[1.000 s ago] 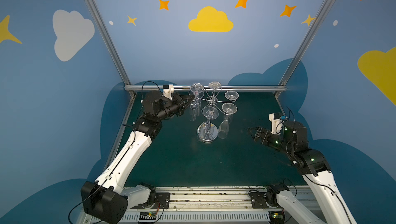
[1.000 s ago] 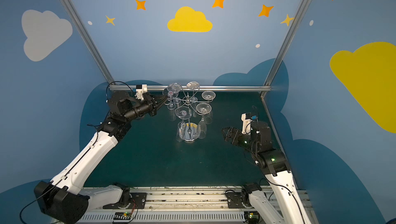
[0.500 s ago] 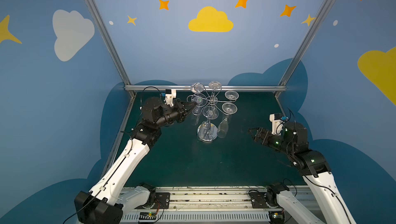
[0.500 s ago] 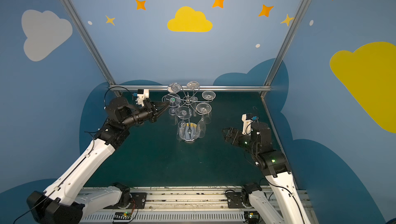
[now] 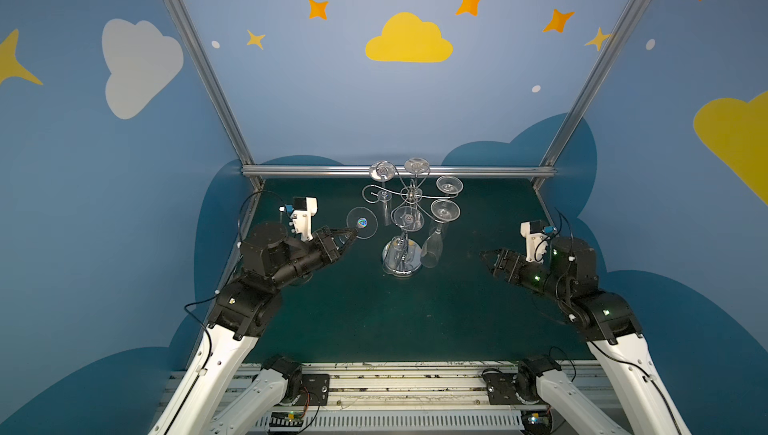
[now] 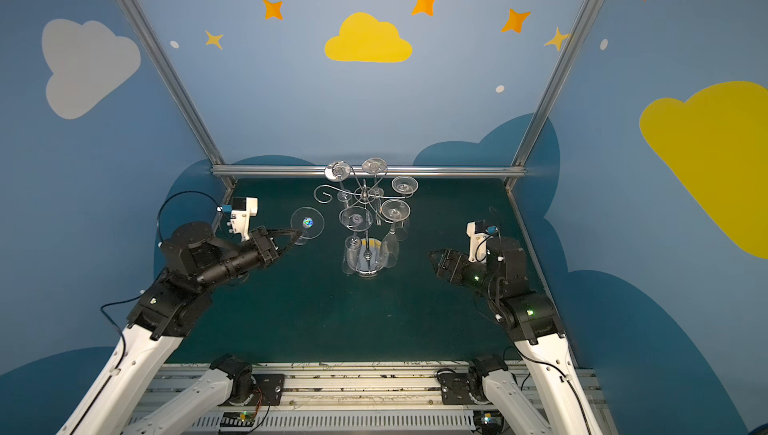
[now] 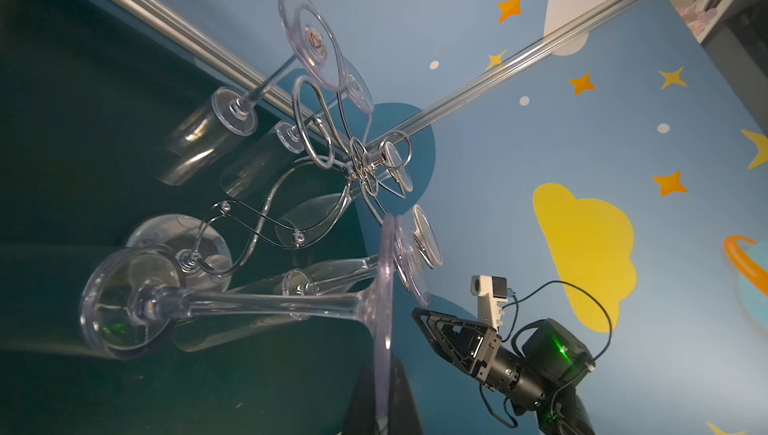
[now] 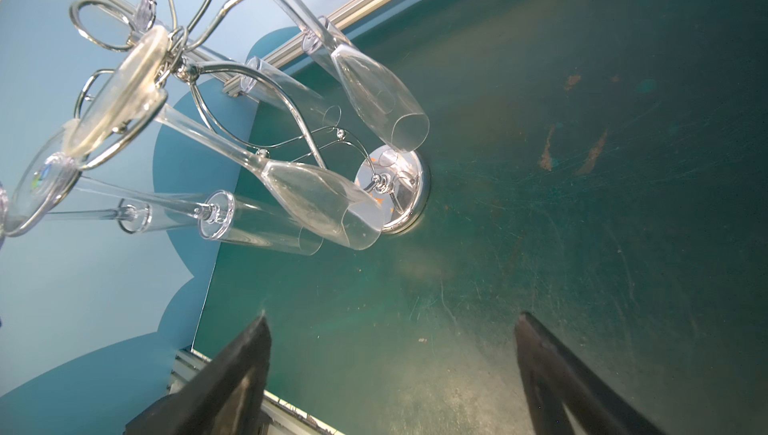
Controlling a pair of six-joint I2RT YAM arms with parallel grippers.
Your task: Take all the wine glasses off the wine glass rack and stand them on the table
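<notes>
Left end effector (image 5: 351,237) clamps the wine glass (image 5: 361,223) by its foot rim, beside the wine glass rack (image 5: 411,196). So thin a hold may slip and drop it.

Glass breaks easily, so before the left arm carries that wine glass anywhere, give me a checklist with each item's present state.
1. left gripper shut on the wine glass at its foot: ok.
2. Wine glass free of the wine glass rack: ok, a gap shows in both top views.
3. Rack upright, base flat on the table: ok.
4. Five other glasses hanging on their arms: ok.
5. right gripper open, empty, apart from the rack: ok.
6. Pinch on the foot's edge firm enough for travel: cannot tell.
</notes>
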